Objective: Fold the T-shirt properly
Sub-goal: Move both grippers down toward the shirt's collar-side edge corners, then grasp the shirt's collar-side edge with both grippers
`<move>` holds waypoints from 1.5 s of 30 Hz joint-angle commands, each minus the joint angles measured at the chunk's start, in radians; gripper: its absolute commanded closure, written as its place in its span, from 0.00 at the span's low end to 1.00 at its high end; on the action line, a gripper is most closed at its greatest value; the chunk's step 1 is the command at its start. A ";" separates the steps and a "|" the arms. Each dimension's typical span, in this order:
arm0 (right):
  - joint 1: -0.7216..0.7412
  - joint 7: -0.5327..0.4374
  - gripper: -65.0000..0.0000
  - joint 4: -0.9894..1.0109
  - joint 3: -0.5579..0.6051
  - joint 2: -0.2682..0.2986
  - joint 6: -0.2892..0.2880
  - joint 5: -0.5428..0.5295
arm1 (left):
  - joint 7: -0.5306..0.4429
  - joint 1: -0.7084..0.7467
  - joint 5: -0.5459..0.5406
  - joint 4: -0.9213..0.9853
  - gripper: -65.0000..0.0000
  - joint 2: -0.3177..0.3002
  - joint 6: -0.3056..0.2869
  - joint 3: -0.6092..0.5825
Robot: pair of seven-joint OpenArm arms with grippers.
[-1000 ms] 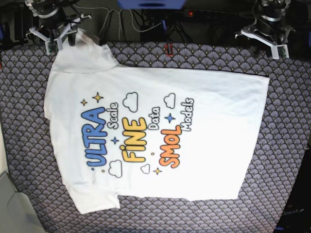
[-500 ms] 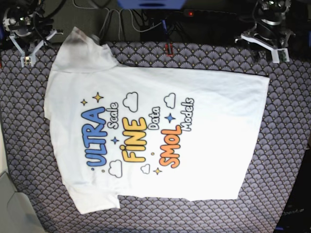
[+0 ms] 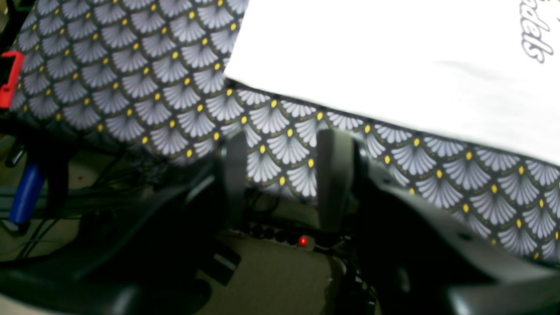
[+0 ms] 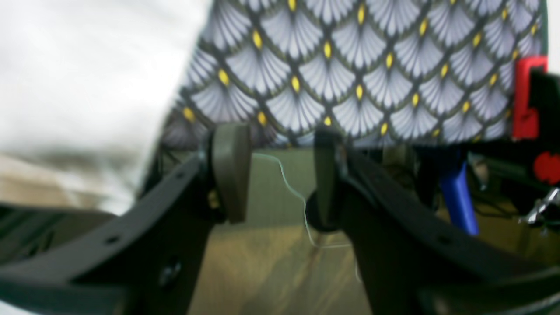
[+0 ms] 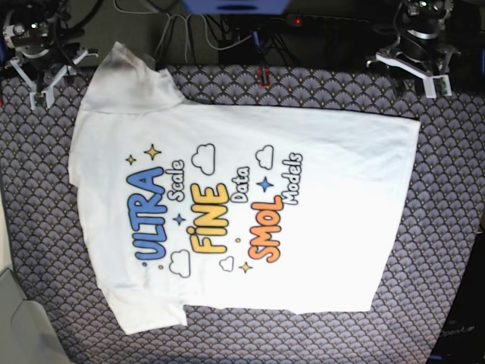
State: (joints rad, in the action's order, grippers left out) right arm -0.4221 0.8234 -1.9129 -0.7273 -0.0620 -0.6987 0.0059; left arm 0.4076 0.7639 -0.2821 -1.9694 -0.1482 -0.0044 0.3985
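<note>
The T-shirt (image 5: 242, 205) lies flat and print-side up on the worktop (image 5: 447, 227), which is covered in a dark cloth of grey fan scales with yellow dots; the print reads ULTRA in blue, FINE in yellow and SMOL in orange, with clouds and stars around the words; the collar end points toward the side of the right tool (image 5: 42, 76) and the hem toward the side of the left tool (image 5: 424, 72); both tools sit at the far edge of the worktop, clear of the cloth; the right tool is just beside the shirt's upper sleeve (image 5: 125, 72), not touching it; in its wrist view the right tool (image 4: 280, 166) has its two pads standing apart with nothing between them, only the worktop edge and a thin pale thread (image 4: 293, 192) showing through the gap; the white shirt (image 4: 87, 70) shows as a blur up and to the left of that tool; the left tool is well apart from the shirt's hem corner (image 5: 413, 125); in its wrist view the left tool (image 3: 284, 175) also has its pads apart and holds nothing, the patterned cloth visible between them; the shirt's white edge (image 3: 393, 65) lies ahead of it and to its right, with part of the grey lettering (image 3: 536, 35) at the frame's corner.
</note>
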 commanded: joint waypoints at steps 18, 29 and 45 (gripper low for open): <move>-0.005 -0.014 0.61 -0.012 0.110 -0.039 0.001 -0.005 | -0.023 0.007 -0.003 -0.015 0.60 -0.004 0.001 0.007; -0.004 -0.022 0.61 0.099 0.111 -0.039 0.001 -0.005 | -0.023 0.007 -0.003 -0.015 0.60 -0.006 0.001 0.007; -0.011 -0.019 1.00 0.102 0.197 -0.037 0.001 -0.004 | -0.023 -0.014 -0.003 -0.015 0.60 -0.004 0.001 0.007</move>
State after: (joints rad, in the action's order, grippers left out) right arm -0.4271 0.7799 -1.8130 -0.5396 -0.0937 -0.6800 0.0113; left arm 0.4042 0.7368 -0.2852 -1.9694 -0.1474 -0.0040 0.3988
